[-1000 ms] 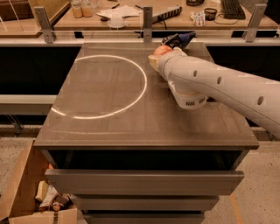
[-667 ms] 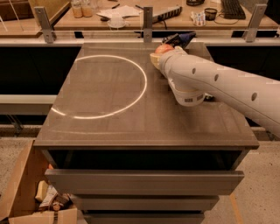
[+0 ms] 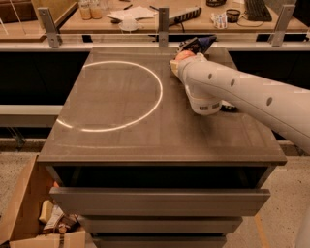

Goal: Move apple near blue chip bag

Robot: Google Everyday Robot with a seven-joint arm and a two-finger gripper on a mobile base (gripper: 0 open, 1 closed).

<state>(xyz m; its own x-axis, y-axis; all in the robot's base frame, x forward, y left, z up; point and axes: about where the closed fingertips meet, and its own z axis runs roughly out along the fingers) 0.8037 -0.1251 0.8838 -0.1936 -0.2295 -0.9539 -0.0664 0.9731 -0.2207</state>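
Note:
The apple (image 3: 183, 55), orange-red and round, lies at the far edge of the table, right against the tip of my gripper (image 3: 176, 64). The blue chip bag (image 3: 199, 43), dark navy and wrinkled, lies just behind the apple and to its right, touching it or nearly so. My white arm (image 3: 242, 92) reaches in from the right across the table and covers most of the gripper and the near side of the apple.
The grey table (image 3: 121, 131) carries a bright ring of light (image 3: 114, 94) on its left half. A small dark object (image 3: 227, 107) peeks out under my arm. A railing and a cluttered desk (image 3: 145, 14) stand behind. An open cardboard box (image 3: 34, 218) sits on the floor at the lower left.

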